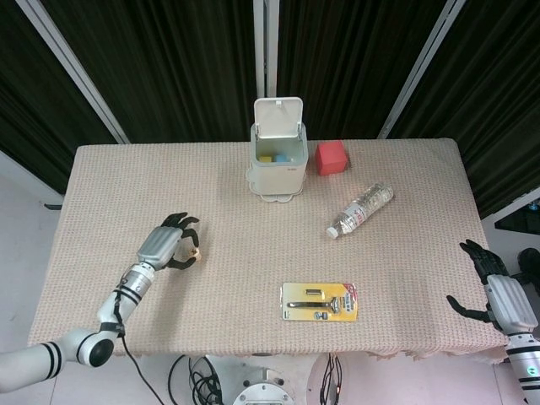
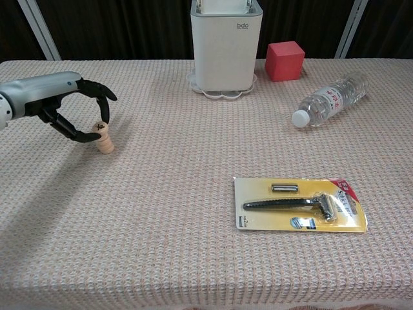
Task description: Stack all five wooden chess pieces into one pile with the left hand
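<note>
Left hand (image 2: 71,110) is pinching the top piece (image 2: 100,127) right on the pile (image 2: 104,143), probably lining it up so it won't topple.

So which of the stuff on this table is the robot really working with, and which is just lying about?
Part of the job:
- the pile of wooden chess pieces
- the left hand, fingers around the top piece

Just lying about:
- white bin
- red block
- water bottle on its side
- packaged razor
- the right hand, idle at the table's edge
</note>
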Robot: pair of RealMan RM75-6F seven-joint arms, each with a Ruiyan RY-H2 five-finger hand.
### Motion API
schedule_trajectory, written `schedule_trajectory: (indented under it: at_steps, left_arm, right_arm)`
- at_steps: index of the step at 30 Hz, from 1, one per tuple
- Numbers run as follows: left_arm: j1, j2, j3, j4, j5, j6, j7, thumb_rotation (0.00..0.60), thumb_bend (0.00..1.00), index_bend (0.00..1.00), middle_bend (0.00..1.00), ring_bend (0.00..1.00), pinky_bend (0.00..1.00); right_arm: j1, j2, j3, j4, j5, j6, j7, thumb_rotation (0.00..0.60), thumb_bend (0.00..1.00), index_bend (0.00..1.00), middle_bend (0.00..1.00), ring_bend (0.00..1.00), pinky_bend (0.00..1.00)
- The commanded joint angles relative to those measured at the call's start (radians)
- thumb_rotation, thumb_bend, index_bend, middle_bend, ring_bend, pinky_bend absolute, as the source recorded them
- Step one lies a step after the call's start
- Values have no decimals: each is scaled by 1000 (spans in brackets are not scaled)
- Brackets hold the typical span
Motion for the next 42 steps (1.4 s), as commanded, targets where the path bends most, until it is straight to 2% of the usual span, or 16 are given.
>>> schedule_trajectory:
  at_steps: [1, 23, 42]
  left_arm:
    - [3, -5, 3, 7, 1, 1, -6, 600, 296, 486, 131, 0, 0]
    - [7, -8, 5, 27, 12, 5, -20, 600, 296, 484, 130, 0, 0]
    - [8, -8, 10, 32, 18, -1, -27, 600, 296, 432, 130, 0, 0]
  right_arm:
    - [-2, -1, 1, 0, -1, 6, -1, 600, 201, 0, 0, 0, 0]
    - [0, 5, 0, -10, 2, 2, -8, 600, 201, 0, 0, 0, 0]
    - [0, 8, -3, -12, 7, -5, -12, 600, 201, 0, 0, 0, 0]
